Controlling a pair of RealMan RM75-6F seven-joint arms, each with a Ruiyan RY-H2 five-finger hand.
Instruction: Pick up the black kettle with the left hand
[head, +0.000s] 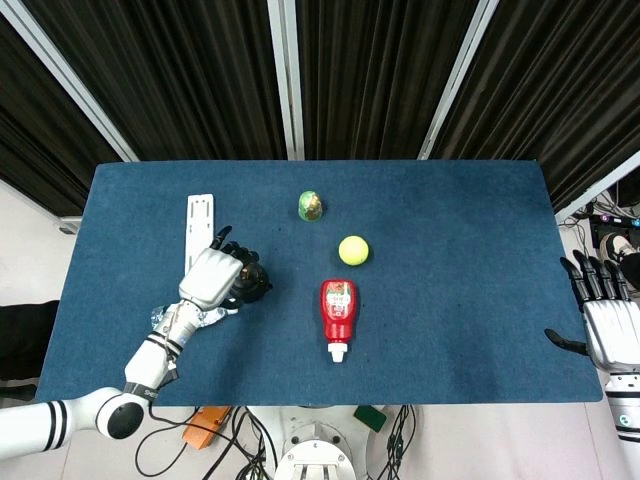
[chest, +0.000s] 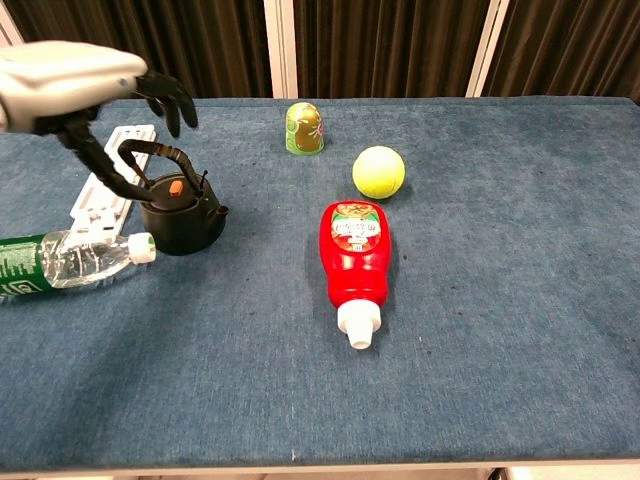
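Left hand, fingers spread and curled, hovered over the squat black metal kettle with its arched handle; nothing gripped. Right hand splayed at table's right edge.

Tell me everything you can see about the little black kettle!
The black kettle is small, round and dark, with an orange knob on its lid, a short spout and an arched handle standing up. It sits upright on the blue table, beside the white strip and near the water bottle. The left hand hovers just above it, fingers curled near the handle, apparently not gripping yet.
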